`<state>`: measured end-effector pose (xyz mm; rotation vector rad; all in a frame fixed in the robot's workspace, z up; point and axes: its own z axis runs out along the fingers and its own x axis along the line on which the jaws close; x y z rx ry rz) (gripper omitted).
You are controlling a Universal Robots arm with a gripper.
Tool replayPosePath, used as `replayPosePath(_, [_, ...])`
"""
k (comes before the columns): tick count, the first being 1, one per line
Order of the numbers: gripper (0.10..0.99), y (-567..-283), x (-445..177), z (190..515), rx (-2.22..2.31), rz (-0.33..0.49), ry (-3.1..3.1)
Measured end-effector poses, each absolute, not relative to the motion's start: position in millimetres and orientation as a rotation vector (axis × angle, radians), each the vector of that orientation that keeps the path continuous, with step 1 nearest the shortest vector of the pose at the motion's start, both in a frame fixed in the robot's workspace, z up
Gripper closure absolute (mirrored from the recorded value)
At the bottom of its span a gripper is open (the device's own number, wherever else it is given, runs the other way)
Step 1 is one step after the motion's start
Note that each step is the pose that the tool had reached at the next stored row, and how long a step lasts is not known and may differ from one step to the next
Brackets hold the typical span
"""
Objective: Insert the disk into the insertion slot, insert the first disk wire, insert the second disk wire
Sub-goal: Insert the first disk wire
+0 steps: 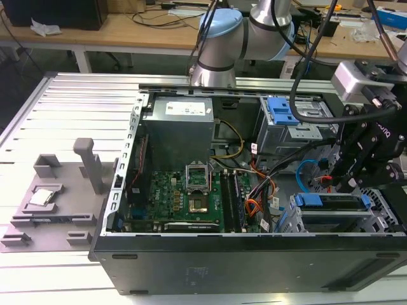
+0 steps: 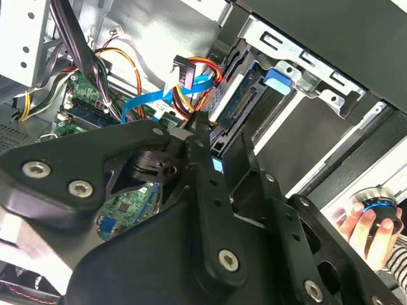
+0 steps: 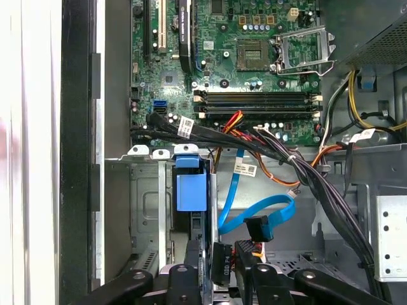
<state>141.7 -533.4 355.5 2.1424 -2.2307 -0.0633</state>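
Hanging over disk end, claw; its grip state cannot tell. Disk sits in insertion slot, long axis running away from claw, blue tab farthest. Second disk wire loops alongside claw.

A robotics lab. An open computer case lies on a slotted aluminium table. Cluttered wooden workbenches stand behind it.

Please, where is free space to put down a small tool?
Bare: the ribbed table behind the grey fixture, at the exterior view's left of the computer case. Crowded: around the disk, where the wire bundle and gripper sit.
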Motion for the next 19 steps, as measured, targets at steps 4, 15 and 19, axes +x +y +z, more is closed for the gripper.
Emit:
replayPosePath(4, [0.91,-533.4,141.7,355.4,2.142,-0.063,-2.231])
replayPosePath(15, [0.91,-534.7,158.4,353.7,2.14,-0.069,-2.228])
replayPosePath(19, [0.91,-540.4,158.5,349.7,2.14,-0.069,-2.228])
